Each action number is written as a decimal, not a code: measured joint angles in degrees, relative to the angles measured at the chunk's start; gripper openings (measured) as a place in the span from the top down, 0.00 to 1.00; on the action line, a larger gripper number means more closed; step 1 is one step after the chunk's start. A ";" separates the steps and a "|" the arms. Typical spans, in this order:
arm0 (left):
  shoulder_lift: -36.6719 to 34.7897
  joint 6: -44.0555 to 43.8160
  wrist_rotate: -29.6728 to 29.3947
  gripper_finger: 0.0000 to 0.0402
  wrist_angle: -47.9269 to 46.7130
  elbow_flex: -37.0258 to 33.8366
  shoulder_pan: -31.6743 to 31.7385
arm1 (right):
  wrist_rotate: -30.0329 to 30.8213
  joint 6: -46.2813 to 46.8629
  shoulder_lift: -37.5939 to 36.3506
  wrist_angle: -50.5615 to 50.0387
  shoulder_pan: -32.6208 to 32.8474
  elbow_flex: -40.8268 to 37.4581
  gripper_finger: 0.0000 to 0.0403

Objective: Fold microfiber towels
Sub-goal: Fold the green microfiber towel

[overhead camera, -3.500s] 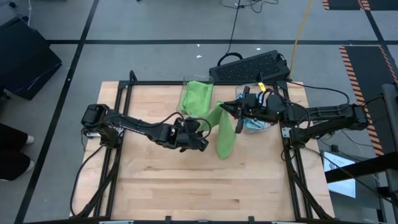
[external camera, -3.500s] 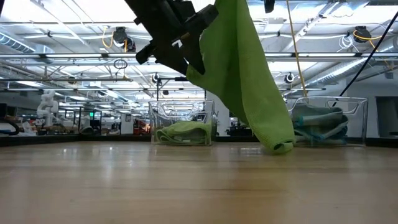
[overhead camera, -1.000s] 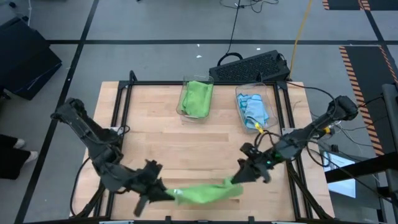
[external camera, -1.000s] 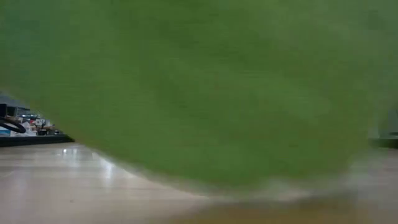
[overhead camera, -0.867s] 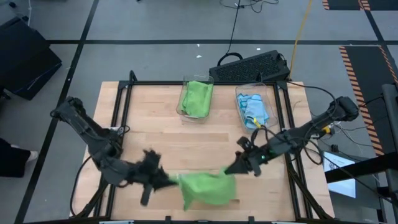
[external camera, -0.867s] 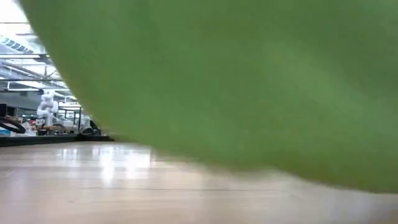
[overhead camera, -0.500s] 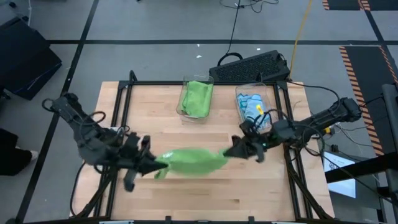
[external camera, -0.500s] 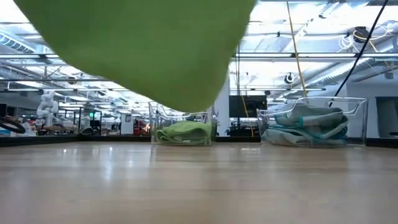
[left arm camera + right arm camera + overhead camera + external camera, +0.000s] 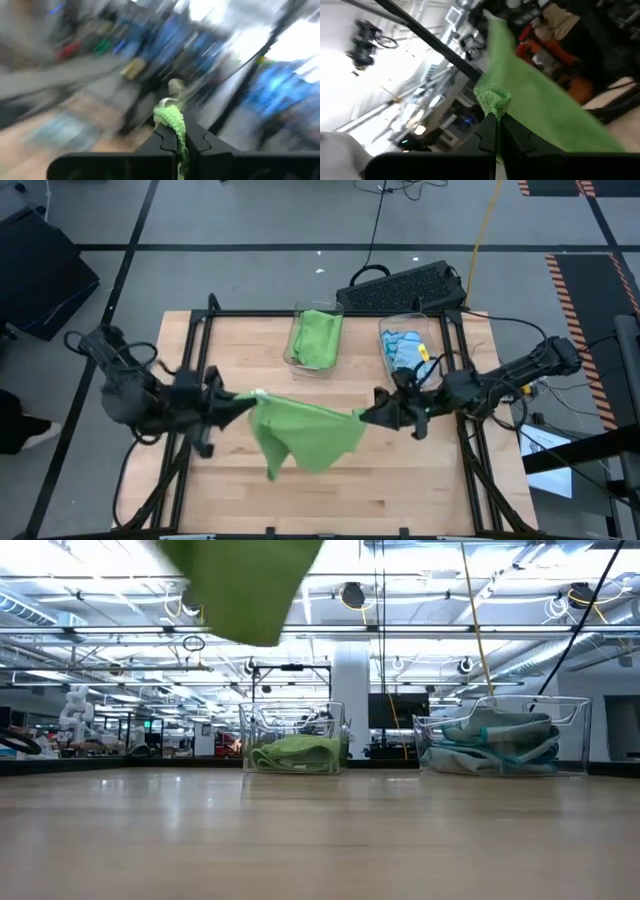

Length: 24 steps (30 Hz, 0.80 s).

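Right now I am holding one lime green towel (image 9: 300, 432) up in the air over the middle of the table (image 9: 330, 490), stretched between my two grippers so that its upper edge is running taut from one to the other and the rest is hanging down in a loose point toward the front edge. My left gripper (image 9: 236, 402) is pinching the towel's corner above the table's left side, its fingers clamped tight with a bunched fold of cloth (image 9: 172, 121) poking out between them. My right gripper (image 9: 366, 418) is pinching the opposite corner above the right side, jaws closed just as firmly on the gathered fabric (image 9: 493, 99). From table height only the hanging tip of the cloth (image 9: 240, 585) is showing, well clear of the wood. Along the back edge, a clear bin (image 9: 317, 340) is holding more green towels (image 9: 295, 752), and a second bin (image 9: 408, 352) beside it is holding light blue towels (image 9: 505, 740).
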 joint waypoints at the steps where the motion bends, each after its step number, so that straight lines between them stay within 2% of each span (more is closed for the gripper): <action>1: -0.79 -4.78 -2.32 1.00 -9.21 -0.06 -0.31 | 0.40 -0.56 -0.21 -1.02 -0.39 -0.03 0.99; 2: -1.13 -12.19 -3.03 1.00 -16.67 -0.35 -0.51 | 0.32 -0.36 -0.16 -1.45 -1.00 -0.06 0.99; 3: -1.18 -17.48 -1.57 1.00 -18.90 -0.49 -0.04 | -0.14 0.26 0.03 -1.05 -1.70 -0.16 0.99; 4: -1.15 -19.13 1.83 1.00 -16.27 -0.46 0.87 | -0.94 0.47 0.14 0.72 -2.37 -0.30 0.99; 6: -0.58 -11.65 5.78 1.00 -3.76 1.02 2.44 | -0.97 -1.97 0.08 7.48 -3.20 -0.29 0.99; 7: -0.45 -5.14 5.76 1.00 1.72 2.03 2.35 | -0.57 -4.18 -0.34 9.73 -3.22 -0.11 0.99; 8: -0.56 -0.93 3.43 1.00 1.60 2.57 1.75 | 0.63 -6.35 -0.98 10.75 -3.18 -0.02 0.99; 9: -1.00 -0.15 0.19 1.00 -3.00 2.52 1.05 | 1.37 -7.77 -1.38 10.19 -3.18 0.11 0.99; 10: -1.51 -3.24 -3.41 1.00 -12.55 2.34 0.64 | 1.83 -8.29 -1.68 8.49 -3.45 0.08 0.99; 11: -2.06 -11.19 -4.33 1.00 -23.15 2.14 0.79 | 1.83 -8.38 -1.76 6.63 -3.87 -0.15 0.99; 13: -2.31 -30.46 -1.26 1.00 -41.78 1.01 1.85 | 1.67 -7.65 -1.63 4.83 -4.81 -0.25 0.99; 14: -2.13 -35.89 0.71 1.00 -42.27 0.97 2.65 | 1.64 -7.13 -1.71 4.55 -5.07 -0.24 0.99; 15: -2.10 -36.42 2.19 1.00 -37.42 1.49 3.30 | 1.70 -6.78 -1.94 4.84 -5.19 -0.24 0.99; 16: -2.18 -31.14 2.82 1.00 -29.15 2.08 3.49 | 1.74 -6.36 -2.12 5.45 -5.19 -0.22 0.99; 18: -2.28 -12.41 3.93 1.00 -11.43 3.38 1.36 | 1.68 -6.58 -2.40 5.75 -5.05 -0.11 0.99; 19: -2.46 -5.44 2.19 1.00 -7.99 3.60 0.02 | 1.69 -6.78 -2.41 5.59 -5.03 -0.11 0.99; 20: -2.54 -2.59 -1.90 1.00 -10.48 3.60 -0.98 | 1.76 -6.79 -2.28 5.29 -5.08 -0.09 0.99; 21: -2.89 -4.56 -6.19 1.00 -17.86 3.45 -1.06 | 1.84 -6.89 -2.26 4.60 -5.24 -0.18 0.99; 22: -3.08 -10.87 -8.03 1.00 -27.03 3.34 -0.82 | 1.87 -7.14 -2.24 4.51 -5.44 -0.24 0.99; 23: -3.15 -18.76 -6.96 1.00 -33.98 3.08 -0.31 | 1.83 -7.27 -2.29 4.83 -5.67 -0.22 0.99; 24: -3.19 -24.35 -4.49 1.00 -36.68 2.88 0.43 | 1.68 -7.25 -2.39 4.81 -5.96 -0.18 0.99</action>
